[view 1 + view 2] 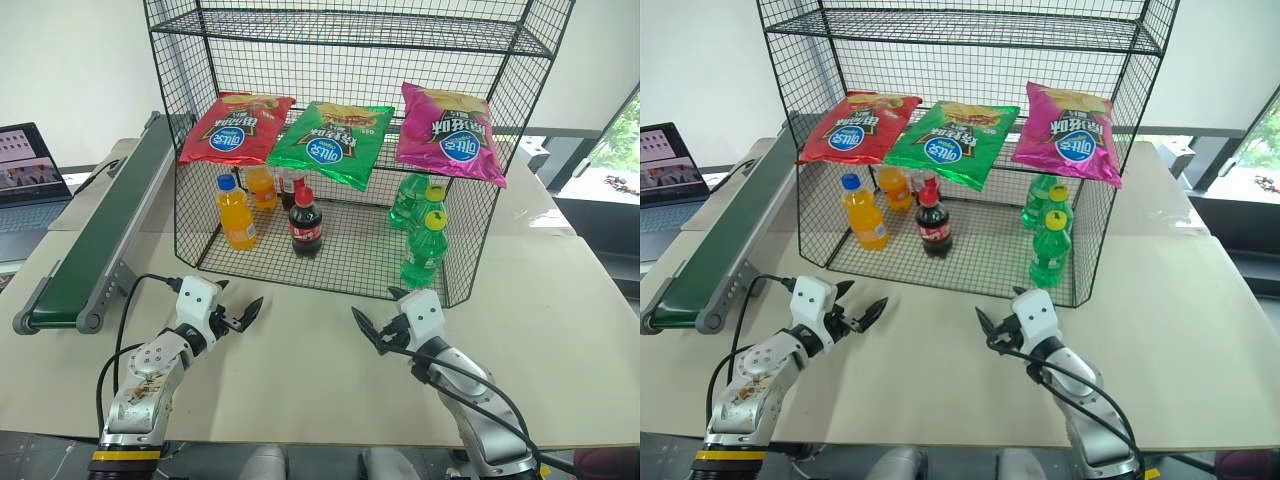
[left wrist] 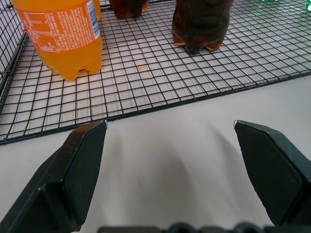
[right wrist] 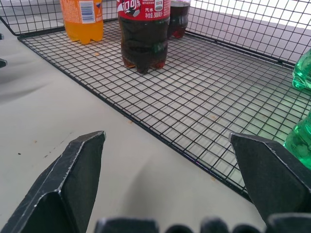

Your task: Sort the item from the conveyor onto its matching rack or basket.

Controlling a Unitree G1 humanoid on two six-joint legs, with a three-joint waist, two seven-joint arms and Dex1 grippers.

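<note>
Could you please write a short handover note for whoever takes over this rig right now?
Left gripper: open, empty, above the table in front of the rack.
Right gripper: open, empty, beside it.
Orange soda bottle with blue cap stands upright on the rack's bottom tier, next to the cola bottle.
Conveyor: nothing on the visible belt.
Done: bottle appears sorted.
Left: probably only waiting for the next item.

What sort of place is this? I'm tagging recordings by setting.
Probably a lab mock-up of a shop: a wire rack stocked with soda bottles and crisp bags, a small conveyor, a laptop.
</note>
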